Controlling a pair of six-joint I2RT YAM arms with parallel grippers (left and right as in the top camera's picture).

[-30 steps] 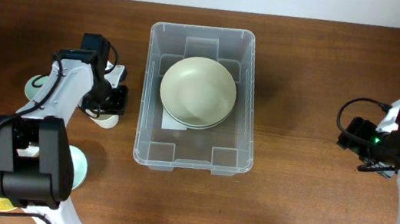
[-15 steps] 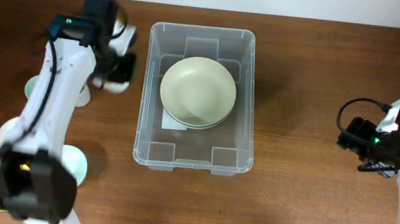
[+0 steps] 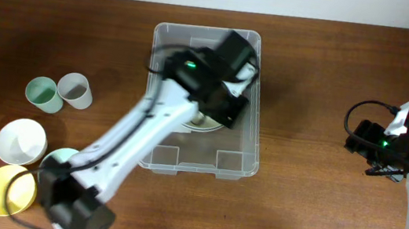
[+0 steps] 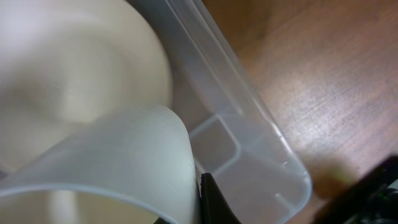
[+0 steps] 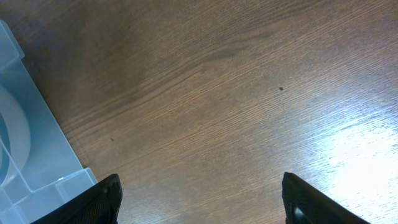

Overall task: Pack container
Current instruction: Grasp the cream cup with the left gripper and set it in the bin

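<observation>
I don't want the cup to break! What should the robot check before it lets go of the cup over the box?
1. White cup held by the left gripper: ok, gripped at its rim.
2. Cup over the container: ok.
3. Bowl in the container lies flat: cannot tell, mostly hidden from overhead.
4. Gap between cup and bowl: cannot tell.
5. Right gripper out of the way: ok, open, outside the container.

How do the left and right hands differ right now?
The left hand is over the container, the right hand over the table beside it. The left hand grips a pale translucent cup; the right hand is open and empty. Both hands have black fingers.
</observation>
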